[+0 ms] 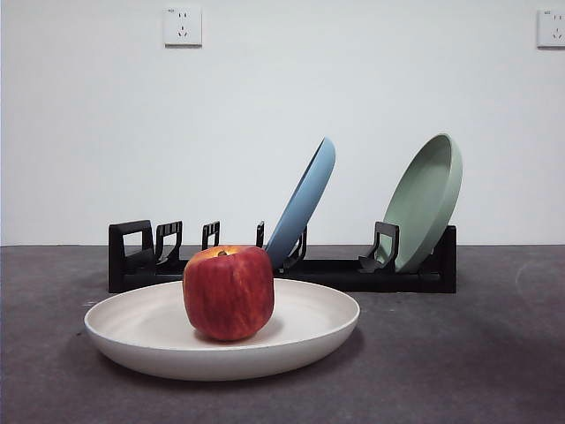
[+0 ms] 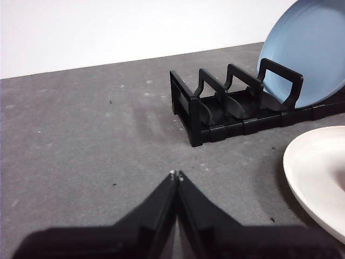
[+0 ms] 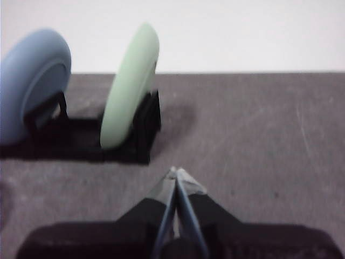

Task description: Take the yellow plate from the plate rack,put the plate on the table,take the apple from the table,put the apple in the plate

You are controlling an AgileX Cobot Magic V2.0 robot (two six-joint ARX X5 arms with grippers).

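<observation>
The apple (image 1: 229,291) stood upright in the yellow plate (image 1: 159,325), which lay flat on the table (image 1: 494,353) just before the plate rack (image 1: 353,272); the blue plate (image 1: 305,201) and pale green plate (image 1: 425,200) leaned in rack slots; the left gripper (image 2: 176,175) had its jaws pressed together, empty, the yellow plate's rim near beside its tips; the right gripper (image 3: 175,172) was likewise closed and empty, well clear of the rack's green-plate end.

Low front view, wrist views share plate rack (image 1: 282,269).
</observation>
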